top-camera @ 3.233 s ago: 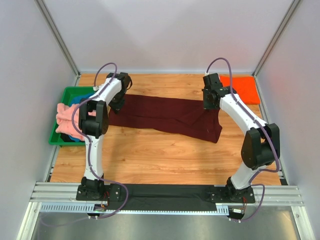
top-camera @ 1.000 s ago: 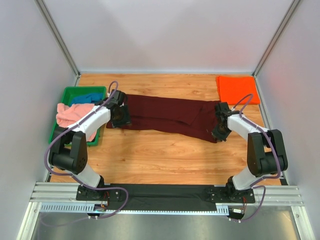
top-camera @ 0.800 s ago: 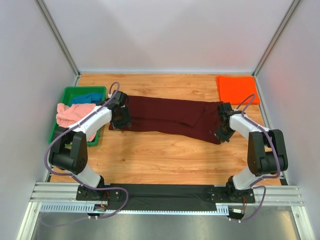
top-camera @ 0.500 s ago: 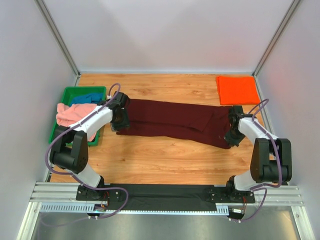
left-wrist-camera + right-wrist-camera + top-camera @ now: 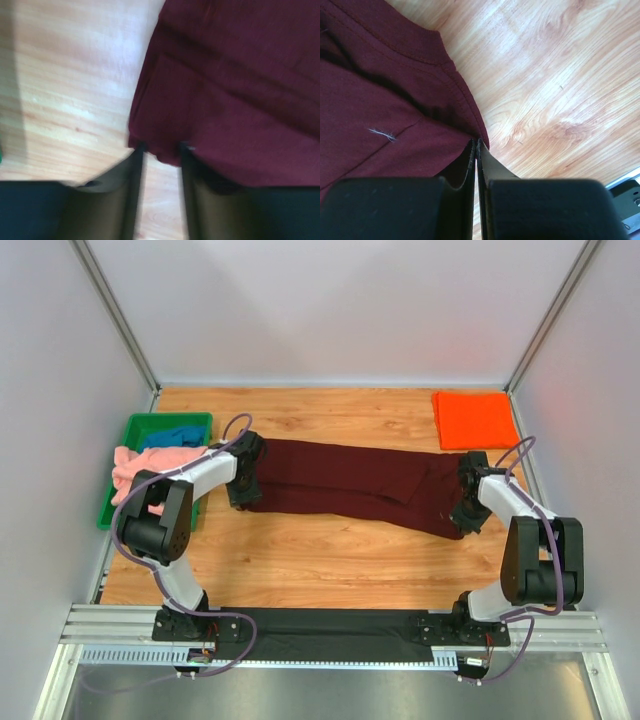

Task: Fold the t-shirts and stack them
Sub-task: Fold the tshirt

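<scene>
The large dark maroon t-shirt (image 5: pixel 350 480) lies stretched in a long band across the middle of the table. My left gripper (image 5: pixel 243 490) is at its left end; in the left wrist view the gripper (image 5: pixel 161 149) is open, and the shirt's corner (image 5: pixel 225 100) lies at the fingertips. My right gripper (image 5: pixel 466 516) is at the shirt's right end, and in the right wrist view it (image 5: pixel 476 141) is shut on the shirt's hem (image 5: pixel 395 100). The bright orange t-shirt (image 5: pixel 475 418) lies folded at the back right. The salmon-pink t-shirt (image 5: pixel 140 465) and the blue t-shirt (image 5: pixel 172 436) are in the tray.
A green plastic tray (image 5: pixel 150 424) stands at the left edge of the table. White walls with metal posts close in the back and both sides. Bare wood (image 5: pixel 330 550) lies between the maroon shirt and the arm bases.
Both arms came down from the back and drew the maroon shirt nearer. My right gripper pulled its end to the right, stretching the cloth. My left gripper shifted slightly right.
</scene>
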Controlling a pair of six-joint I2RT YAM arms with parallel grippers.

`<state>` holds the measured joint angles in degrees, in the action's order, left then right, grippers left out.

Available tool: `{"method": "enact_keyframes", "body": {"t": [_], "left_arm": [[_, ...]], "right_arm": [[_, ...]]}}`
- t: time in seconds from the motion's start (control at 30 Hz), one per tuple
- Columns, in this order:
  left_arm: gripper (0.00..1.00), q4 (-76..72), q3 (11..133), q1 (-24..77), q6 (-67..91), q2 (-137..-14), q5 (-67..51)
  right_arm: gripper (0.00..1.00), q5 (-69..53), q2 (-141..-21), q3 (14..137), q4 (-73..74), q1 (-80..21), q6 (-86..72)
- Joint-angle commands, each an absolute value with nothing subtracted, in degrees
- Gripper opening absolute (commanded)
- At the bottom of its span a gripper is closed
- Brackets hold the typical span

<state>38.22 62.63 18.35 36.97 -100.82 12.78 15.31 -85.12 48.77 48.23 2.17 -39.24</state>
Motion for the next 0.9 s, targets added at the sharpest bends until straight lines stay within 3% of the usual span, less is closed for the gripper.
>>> {"method": "enact_keyframes", "body": {"t": [0.0,0.03,0.1,0.37,0.4,0.43,0.53,0.57,0.73,0.87], "left_arm": [[0.33,39.28,66.18,18.46,37.79,-103.18,17.04],[0.14,40.33,67.49,18.46,38.05,-103.53,18.18],[0.03,42.97,68.29,18.46,38.50,-103.98,21.96],[0.00,45.26,69.35,18.54,38.94,-104.15,20.93],[0.04,45.52,69.35,18.54,39.02,-104.15,20.57],[0.21,45.70,69.26,18.81,39.02,-103.89,20.39],[0.41,46.67,69.26,18.98,38.32,-100.65,21.79],[0.42,47.37,69.52,18.98,38.06,-99.85,22.23],[0.46,47.82,72.68,18.98,35.25,-95.46,21.98],[0.48,43.07,73.65,18.90,32.70,-94.39,13.90]], "right_arm": [[0.00,17.40,-84.99,50.80,49.12,2.55,-36.74],[0.00,18.10,-85.25,51.15,49.83,2.55,-36.48],[0.00,20.12,-84.99,51.07,50.88,3.16,-36.65],[0.00,18.30,-83.94,48.78,50.28,4.57,-36.21],[0.00,17.06,-83.76,48.87,49.66,4.57,-36.04],[0.00,15.92,-83.41,49.13,49.75,4.57,-35.60],[0.13,14.85,-81.40,50.97,51.85,4.48,-36.21],[0.21,15.81,-80.78,51.76,52.73,4.48,-36.65],[0.31,15.83,-76.73,56.77,56.95,4.22,-39.90],[0.42,8.64,-74.27,58.54,50.56,-2.51,-41.04]]}}
